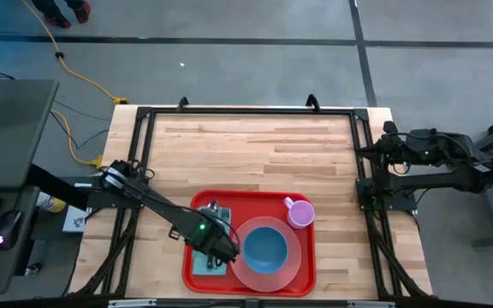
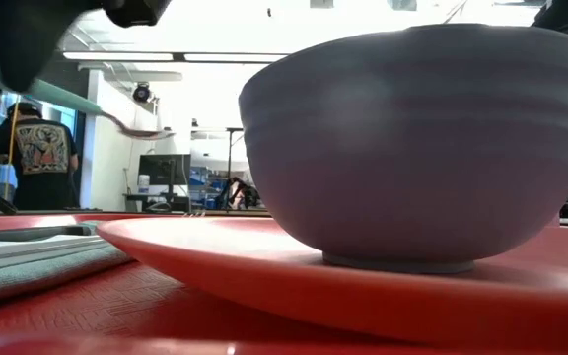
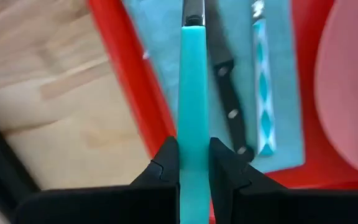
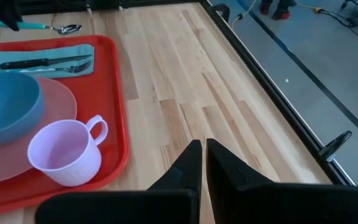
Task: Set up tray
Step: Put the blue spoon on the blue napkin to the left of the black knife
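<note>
The left pincer (image 3: 193,163), clamped on a teal-handled spoon (image 3: 192,81), hovers over the napkin (image 3: 278,93) at the left end of the red tray (image 1: 302,278), handle parallel to the knife (image 3: 225,93) below. The right pincer (image 4: 201,163), closed, waits well apart.

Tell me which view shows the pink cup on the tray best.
The right wrist view: the pink cup shows whole, upright, handle and open mouth visible, beside the pink plate on the red tray. The high view shows it small from above. The low and left wrist views do not show it.
</note>
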You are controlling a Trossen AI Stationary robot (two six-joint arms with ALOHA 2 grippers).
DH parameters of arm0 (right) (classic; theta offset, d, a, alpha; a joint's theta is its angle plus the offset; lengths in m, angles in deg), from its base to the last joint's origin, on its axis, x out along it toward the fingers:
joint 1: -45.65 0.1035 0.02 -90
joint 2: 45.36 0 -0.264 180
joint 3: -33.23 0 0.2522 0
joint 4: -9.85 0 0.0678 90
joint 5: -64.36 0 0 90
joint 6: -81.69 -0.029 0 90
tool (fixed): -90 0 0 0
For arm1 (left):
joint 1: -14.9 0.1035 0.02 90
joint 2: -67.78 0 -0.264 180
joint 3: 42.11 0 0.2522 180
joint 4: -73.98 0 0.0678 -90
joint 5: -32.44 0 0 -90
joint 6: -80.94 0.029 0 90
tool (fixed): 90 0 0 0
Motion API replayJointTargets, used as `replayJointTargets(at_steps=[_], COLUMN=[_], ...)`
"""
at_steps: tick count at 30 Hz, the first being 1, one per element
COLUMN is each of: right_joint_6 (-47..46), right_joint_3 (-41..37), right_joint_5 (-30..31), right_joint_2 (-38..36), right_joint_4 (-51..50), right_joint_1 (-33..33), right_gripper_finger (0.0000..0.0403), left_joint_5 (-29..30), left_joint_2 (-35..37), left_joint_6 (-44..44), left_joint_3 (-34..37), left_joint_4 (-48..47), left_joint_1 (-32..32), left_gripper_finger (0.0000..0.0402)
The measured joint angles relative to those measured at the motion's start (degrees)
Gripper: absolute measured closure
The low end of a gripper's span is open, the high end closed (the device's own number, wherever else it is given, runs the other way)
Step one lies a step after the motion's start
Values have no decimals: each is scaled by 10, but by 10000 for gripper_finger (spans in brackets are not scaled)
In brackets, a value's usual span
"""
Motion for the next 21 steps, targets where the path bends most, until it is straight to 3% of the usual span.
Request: replayJointTargets(at_steps=[6, 13, 21], right_joint_6=[2, 10, 15], right_joint_3=[0, 0, 0], right_joint_5=[-3, -6, -11], right_joint_2=[-6, -11, -11], right_joint_4=[-1, -4, -4], right_joint_1=[0, 0, 0], right_gripper_finger=[403, 403, 403], left_joint_5=[-42, -23, -42], left_joint_2=[-20, -46, -66], left_joint_6=[-9, -7, -4], left_joint_3=[1, 0, 0], left_joint_4=[-9, -19, -1], left_joint_1=[-14, -19, -19], left_gripper_finger=[335, 336, 336])
